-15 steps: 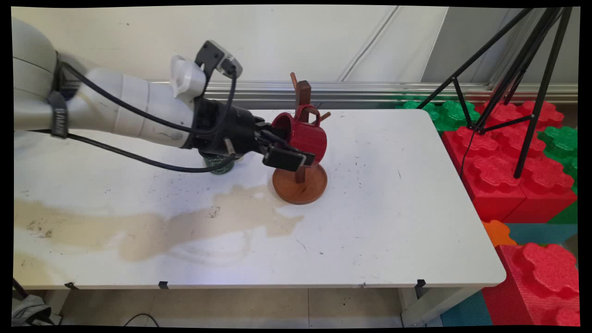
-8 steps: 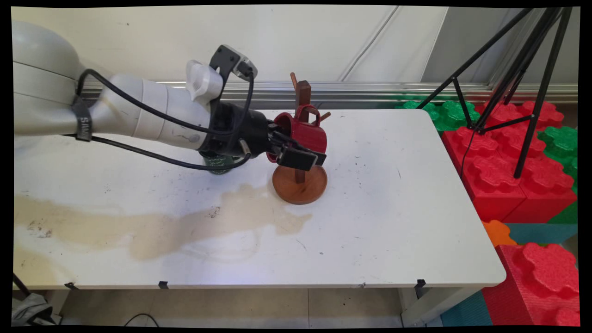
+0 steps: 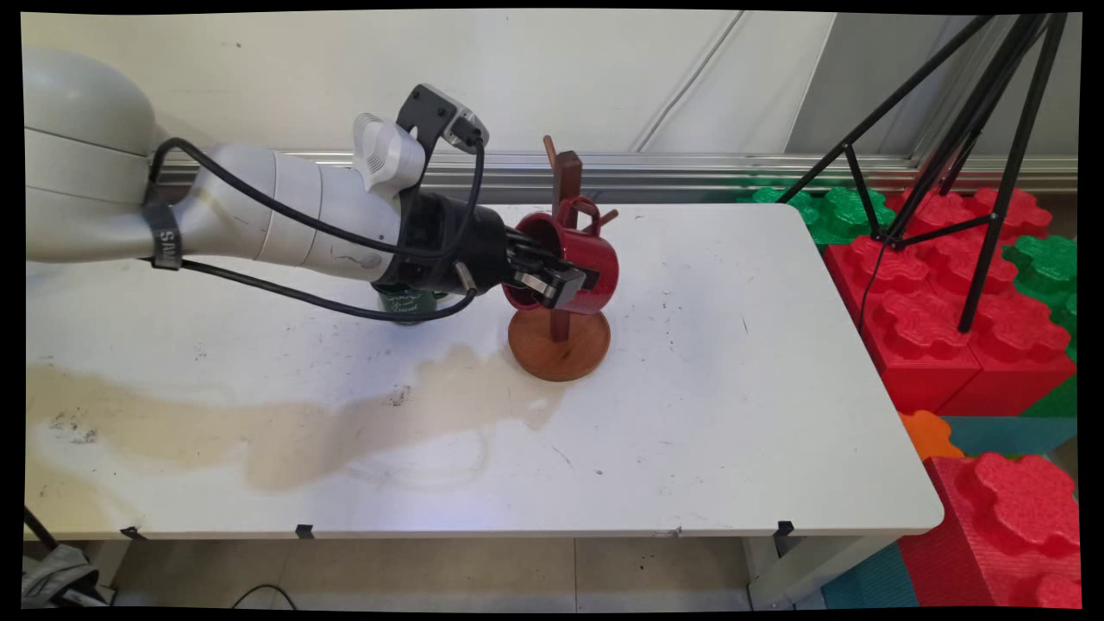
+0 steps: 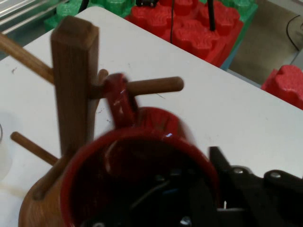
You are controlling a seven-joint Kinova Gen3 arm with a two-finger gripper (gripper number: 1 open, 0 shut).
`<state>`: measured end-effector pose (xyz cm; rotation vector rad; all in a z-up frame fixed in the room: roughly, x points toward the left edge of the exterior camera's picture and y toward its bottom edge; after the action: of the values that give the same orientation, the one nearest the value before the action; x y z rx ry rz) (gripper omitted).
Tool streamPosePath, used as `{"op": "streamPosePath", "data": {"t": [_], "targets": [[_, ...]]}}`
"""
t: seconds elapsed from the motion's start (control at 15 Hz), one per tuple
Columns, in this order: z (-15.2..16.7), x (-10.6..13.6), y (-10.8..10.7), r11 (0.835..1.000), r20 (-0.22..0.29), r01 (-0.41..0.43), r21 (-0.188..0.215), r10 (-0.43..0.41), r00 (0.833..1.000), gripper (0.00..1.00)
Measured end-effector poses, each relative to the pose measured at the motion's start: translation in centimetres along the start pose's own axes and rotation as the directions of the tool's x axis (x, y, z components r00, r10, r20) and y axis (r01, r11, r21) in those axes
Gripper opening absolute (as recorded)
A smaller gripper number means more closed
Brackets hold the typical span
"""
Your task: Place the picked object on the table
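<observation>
End effector (image 3: 556, 280) clamps glossy red mug (image 3: 580, 259); handle over wooden peg (image 4: 154, 85).

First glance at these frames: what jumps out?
The red mug at the table's middle, its handle hooked over a peg of the wooden mug tree. The pincer grips the mug's rim, one finger inside. The arm's wide tan shadow spreads over the white table to the left.

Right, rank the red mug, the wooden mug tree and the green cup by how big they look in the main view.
1. Wooden mug tree, tallest, with the widest base.
2. Red mug, hanging on the tree, gripped at its rim by the gripper.
3. Green cup: looks smallest, but the arm hides most of it, so this is unsure.
</observation>
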<state>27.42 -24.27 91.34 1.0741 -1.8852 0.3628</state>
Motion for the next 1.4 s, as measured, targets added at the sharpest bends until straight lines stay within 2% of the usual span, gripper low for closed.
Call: {"op": "streamPosePath", "data": {"t": [0.8,1.4], "targets": [[-1.5,0.2,1.3,1.000,-0.021,-0.028,0.007,0.028,0.999,0.00],[-2.9,-0.1,3.0,0.997,-0.011,-0.056,-0.046,0.056,0.998,0.00]]}}
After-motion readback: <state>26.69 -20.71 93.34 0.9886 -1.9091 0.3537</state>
